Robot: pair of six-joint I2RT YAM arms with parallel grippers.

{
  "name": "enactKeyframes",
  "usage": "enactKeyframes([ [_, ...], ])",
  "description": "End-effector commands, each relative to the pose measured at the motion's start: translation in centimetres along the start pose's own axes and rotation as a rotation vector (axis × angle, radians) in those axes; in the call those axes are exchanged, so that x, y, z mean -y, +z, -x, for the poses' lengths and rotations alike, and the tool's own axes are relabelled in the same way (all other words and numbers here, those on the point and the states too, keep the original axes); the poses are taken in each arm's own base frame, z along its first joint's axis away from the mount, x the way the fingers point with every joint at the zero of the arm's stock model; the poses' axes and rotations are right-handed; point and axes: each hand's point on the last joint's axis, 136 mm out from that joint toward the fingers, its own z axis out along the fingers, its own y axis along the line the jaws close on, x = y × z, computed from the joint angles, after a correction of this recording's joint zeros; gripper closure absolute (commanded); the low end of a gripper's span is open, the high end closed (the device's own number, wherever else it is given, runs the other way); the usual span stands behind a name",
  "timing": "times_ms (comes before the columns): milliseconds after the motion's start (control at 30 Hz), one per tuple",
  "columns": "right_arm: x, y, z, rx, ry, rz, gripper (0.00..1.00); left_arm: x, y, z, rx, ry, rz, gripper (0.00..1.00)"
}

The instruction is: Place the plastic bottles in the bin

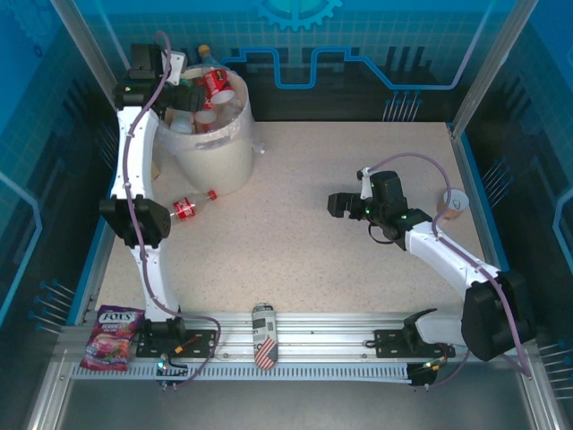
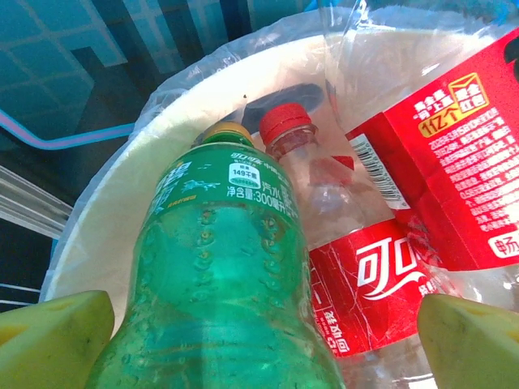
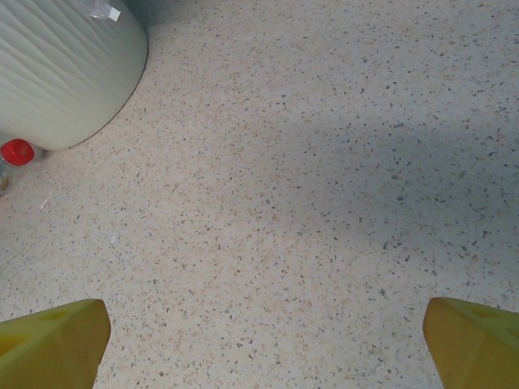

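Observation:
The cream bin point(image 1: 215, 157) stands at the far left, lined with a clear bag and holding several plastic bottles. My left gripper point(image 1: 179, 95) hovers over its mouth, open. In the left wrist view a green bottle point(image 2: 219, 275) with a yellow cap lies in the bin point(image 2: 97, 219) between the spread yellow fingertips point(image 2: 49, 340) of my left gripper point(image 2: 259, 352). Beside the green one lie a red-capped, red-labelled bottle point(image 2: 349, 259) and another red-labelled bottle point(image 2: 462, 154). One red-capped bottle point(image 1: 190, 209) lies on the table by the bin's foot; its cap point(image 3: 16, 151) shows beside the bin wall point(image 3: 65, 73). My right gripper point(image 1: 345, 204) point(image 3: 259, 348) is open over bare table.
A patterned can point(image 1: 263, 336) lies on the front rail, and a purple candy bag point(image 1: 112, 338) sits at the front left corner. A paper cup point(image 1: 455, 203) stands near the right edge. A yellow-capped bottle sticks out over the back rim of the bin.

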Motion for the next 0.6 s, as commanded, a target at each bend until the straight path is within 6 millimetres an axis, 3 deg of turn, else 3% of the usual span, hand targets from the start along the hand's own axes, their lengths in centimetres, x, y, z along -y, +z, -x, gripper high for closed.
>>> enactKeyframes([
  [0, -0.4, 0.5, -0.4, -0.011, 0.001, 0.014, 0.00, -0.4, -5.1, 3.6, 0.127, 0.001, 0.044, 0.01],
  [133, -0.6, 0.8, -0.3, -0.010, 0.005, 0.021, 0.00, -1.0, -8.7, 4.7, 0.176, -0.018, 0.082, 0.01],
  [267, -0.8, 1.2, -0.3, -0.013, 0.004, 0.028, 0.00, -1.2, -11.9, 3.8, 0.168, -0.053, 0.114, 0.01],
  [400, -0.8, 1.4, -0.3, -0.015, -0.007, 0.030, 0.00, -1.4, -14.5, 1.0, 0.123, -0.148, 0.128, 0.01],
  [567, -0.7, 1.4, 0.0, -0.011, -0.022, 0.027, 0.00, -2.2, -17.3, -5.1, 0.036, -0.366, 0.117, 0.01],
])
